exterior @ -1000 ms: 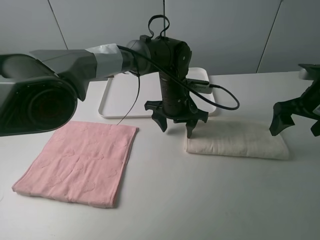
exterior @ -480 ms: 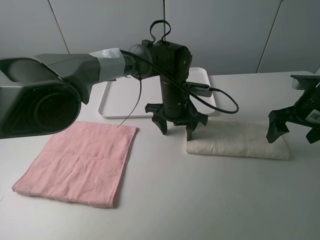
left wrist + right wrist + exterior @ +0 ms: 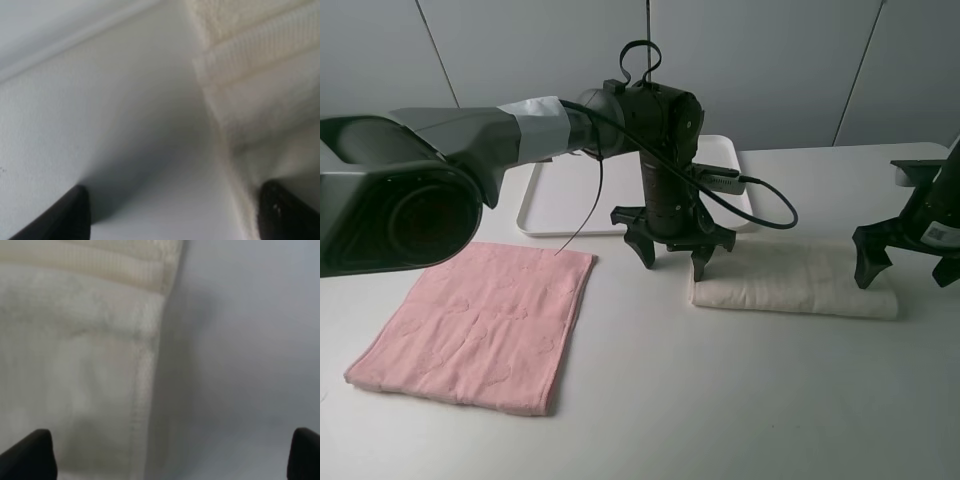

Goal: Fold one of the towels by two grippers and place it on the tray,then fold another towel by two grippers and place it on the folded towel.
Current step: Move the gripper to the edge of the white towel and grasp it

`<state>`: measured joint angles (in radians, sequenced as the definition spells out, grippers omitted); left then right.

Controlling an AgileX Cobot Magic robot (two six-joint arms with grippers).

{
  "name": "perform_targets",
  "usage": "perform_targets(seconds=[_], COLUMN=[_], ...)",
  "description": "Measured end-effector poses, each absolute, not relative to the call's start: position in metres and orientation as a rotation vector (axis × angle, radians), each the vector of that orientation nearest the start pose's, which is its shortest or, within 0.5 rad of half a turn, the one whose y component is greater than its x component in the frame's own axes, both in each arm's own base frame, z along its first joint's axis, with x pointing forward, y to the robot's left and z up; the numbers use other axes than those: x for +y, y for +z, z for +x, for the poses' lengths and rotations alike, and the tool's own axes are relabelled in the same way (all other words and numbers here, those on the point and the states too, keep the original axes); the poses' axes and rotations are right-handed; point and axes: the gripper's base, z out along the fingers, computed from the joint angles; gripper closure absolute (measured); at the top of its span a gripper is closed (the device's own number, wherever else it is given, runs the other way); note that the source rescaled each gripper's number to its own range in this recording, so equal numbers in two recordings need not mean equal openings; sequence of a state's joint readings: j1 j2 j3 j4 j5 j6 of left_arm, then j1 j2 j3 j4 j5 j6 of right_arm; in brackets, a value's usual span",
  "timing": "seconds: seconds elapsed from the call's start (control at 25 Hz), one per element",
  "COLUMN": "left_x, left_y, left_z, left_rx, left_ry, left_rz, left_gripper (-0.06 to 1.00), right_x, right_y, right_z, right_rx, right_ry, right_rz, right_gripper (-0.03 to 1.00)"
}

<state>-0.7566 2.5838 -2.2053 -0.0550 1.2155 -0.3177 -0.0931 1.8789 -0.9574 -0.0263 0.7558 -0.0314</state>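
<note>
Jaws apart on both arms, nothing held.

High view: left gripper (image 3: 674, 262) hangs point-down at the left end of the cream-white towel (image 3: 795, 285), one finger at the cloth's corner, the other over bare table (image 3: 720, 400). Right gripper (image 3: 905, 278) straddles the towel's right end. The towel lies as a long folded band right of the table's middle, just in front of the tray (image 3: 570, 195) and not on it. The tray sits toward the far edge. Pink towel (image 3: 480, 325) lies flat toward the front left corner.

Left wrist view: left gripper (image 3: 180, 220) is spread wide, low over the surface. The cream-white towel (image 3: 260, 100) shows its end edge running between the fingers, one over cloth, one over table (image 3: 100, 100).

Right wrist view: right gripper (image 3: 165, 460) stands wide too. The towel (image 3: 75, 365) shows a hemmed edge between the fingers, with table (image 3: 250, 365) beyond.

Handling, my guess: light, limp terry that sags mid-span, with layers prone to slipping apart. Best pinched at both short ends, through every layer.
</note>
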Motion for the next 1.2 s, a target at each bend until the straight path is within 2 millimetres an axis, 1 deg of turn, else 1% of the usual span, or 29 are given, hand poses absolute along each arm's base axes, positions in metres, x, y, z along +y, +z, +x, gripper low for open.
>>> perform_targets(seconds=[0.08,0.2,0.4,0.72,0.88,0.92,1.0,1.12,1.2], left_x=[-0.355,-0.355,-0.355,-0.355,-0.355,-0.355,-0.355,-0.355,-0.355], left_y=[0.098,0.098,0.098,0.098,0.098,0.098,0.098,0.098,0.098], left_z=[0.369,0.369,0.369,0.369,0.370,0.370,0.370,0.370,0.370], left_rx=[3.041,3.040,3.040,3.039,3.037,3.037,3.036,3.036,3.036], left_ry=[-0.121,-0.122,-0.121,-0.121,-0.116,-0.116,-0.114,-0.114,-0.114], left_rz=[0.654,0.656,0.656,0.659,0.661,0.661,0.662,0.662,0.665], left_gripper=[0.07,0.07,0.07,0.07,0.07,0.07,0.07,0.07,0.07], right_x=[-0.031,-0.031,-0.032,-0.031,-0.031,-0.031,-0.030,-0.025,-0.022], right_y=[0.110,0.104,0.102,0.094,0.094,0.094,0.094,0.093,0.093], right_z=[0.304,0.305,0.308,0.309,0.309,0.309,0.309,0.309,0.310], right_rx=[3.188,3.193,3.175,3.200,3.204,3.204,3.205,3.207,3.205], right_ry=[-0.032,-0.039,-0.046,-0.038,-0.038,-0.035,-0.019,0.027,0.064], right_rz=[0.063,0.068,0.077,0.098,0.098,0.101,0.118,0.164,0.159], right_gripper=[-0.03,-0.03,-0.03,-0.03,-0.03,-0.01,0.11,0.40,0.55])
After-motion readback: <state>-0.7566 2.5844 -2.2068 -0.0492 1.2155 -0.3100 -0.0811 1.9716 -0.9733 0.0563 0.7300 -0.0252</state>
